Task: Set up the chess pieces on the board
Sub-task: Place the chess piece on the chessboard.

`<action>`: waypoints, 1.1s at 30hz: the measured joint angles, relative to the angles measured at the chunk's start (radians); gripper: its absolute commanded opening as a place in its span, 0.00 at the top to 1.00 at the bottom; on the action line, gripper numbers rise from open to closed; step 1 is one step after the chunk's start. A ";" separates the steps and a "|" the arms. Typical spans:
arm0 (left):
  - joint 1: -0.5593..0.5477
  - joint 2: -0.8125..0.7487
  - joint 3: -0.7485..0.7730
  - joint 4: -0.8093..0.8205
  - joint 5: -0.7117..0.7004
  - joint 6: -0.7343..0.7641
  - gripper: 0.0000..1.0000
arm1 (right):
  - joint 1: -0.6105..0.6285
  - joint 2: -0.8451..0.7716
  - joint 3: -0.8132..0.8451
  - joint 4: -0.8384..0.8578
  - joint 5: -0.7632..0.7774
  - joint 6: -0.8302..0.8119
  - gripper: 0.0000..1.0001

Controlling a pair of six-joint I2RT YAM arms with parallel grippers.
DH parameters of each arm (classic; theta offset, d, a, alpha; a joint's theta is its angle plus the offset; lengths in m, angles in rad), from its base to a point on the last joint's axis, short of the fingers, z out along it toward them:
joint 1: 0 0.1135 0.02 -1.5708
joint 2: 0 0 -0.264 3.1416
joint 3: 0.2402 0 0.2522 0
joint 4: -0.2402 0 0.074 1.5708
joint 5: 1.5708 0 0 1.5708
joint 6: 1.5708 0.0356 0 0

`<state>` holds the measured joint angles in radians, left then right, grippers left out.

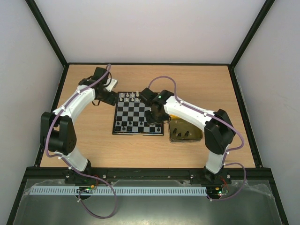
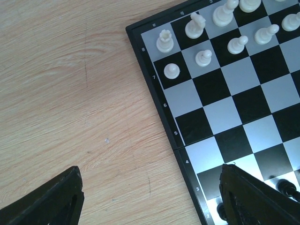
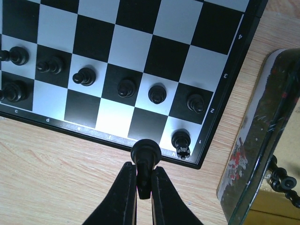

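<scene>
Right claw [image 3: 144, 178] clenched on black piece [image 3: 145, 151], lower centre. Looks tiny, light, slick; pinch mid-stem. Left claw [image 2: 150, 201] released.

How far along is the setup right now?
Done: white pieces stand in two rows at one board corner; black pawns and a corner rook stand at the opposite edge.
In hand: right gripper shut on a black piece over the rim beside that rook; left gripper open and empty.
Left: bare back-row squares by the rook, and spare pieces in the tin.
</scene>
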<state>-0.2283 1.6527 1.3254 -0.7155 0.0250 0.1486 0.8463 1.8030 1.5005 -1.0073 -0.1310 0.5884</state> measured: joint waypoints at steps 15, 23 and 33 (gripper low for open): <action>0.033 0.000 0.000 0.008 0.000 -0.005 0.19 | 0.003 0.028 -0.027 0.051 -0.020 0.000 0.95; 0.037 0.000 0.000 0.014 0.000 -0.008 0.19 | 0.010 0.028 -0.048 0.057 -0.027 0.000 0.95; 0.037 0.000 0.000 0.014 0.001 -0.009 0.19 | 0.013 0.037 -0.071 0.072 -0.033 -0.002 0.96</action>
<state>-0.1909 1.6524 1.3251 -0.7010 0.0257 0.1398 0.8597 1.8400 1.4300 -0.9352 -0.1642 0.5869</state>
